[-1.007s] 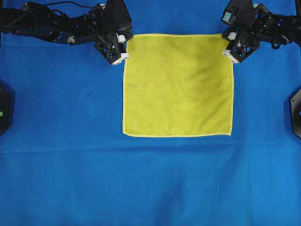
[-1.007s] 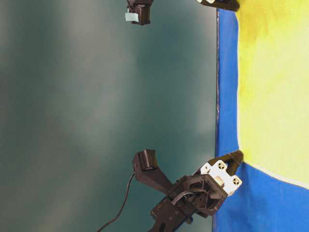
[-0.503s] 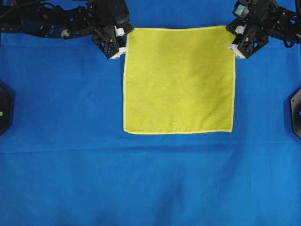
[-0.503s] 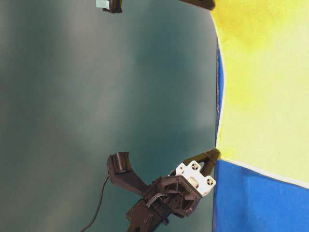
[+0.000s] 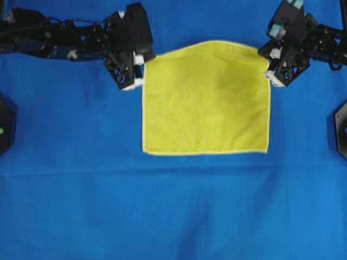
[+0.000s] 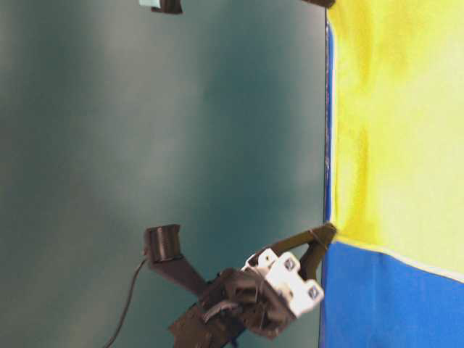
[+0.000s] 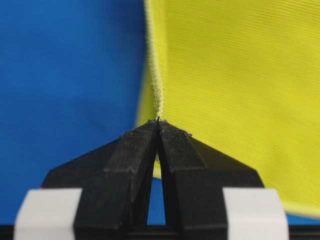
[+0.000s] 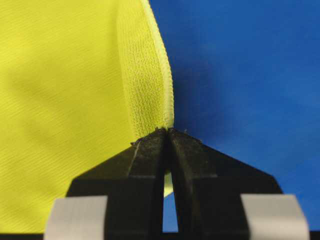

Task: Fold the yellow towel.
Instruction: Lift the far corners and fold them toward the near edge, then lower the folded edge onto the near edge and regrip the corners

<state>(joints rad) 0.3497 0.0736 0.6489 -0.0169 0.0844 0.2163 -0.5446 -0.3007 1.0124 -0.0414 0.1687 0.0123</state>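
While both far corners of the yellow towel [image 5: 206, 103] hang lifted, left gripper [image 5: 142, 69] and right gripper [image 5: 269, 69] pinch them.

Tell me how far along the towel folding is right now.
Done: both far corners of the yellow towel are gripped, by the left claw and the right claw. In hand: the far edge is lifted and bowed, while the near edge lies flat on the blue cloth. Left: no fold laid yet.
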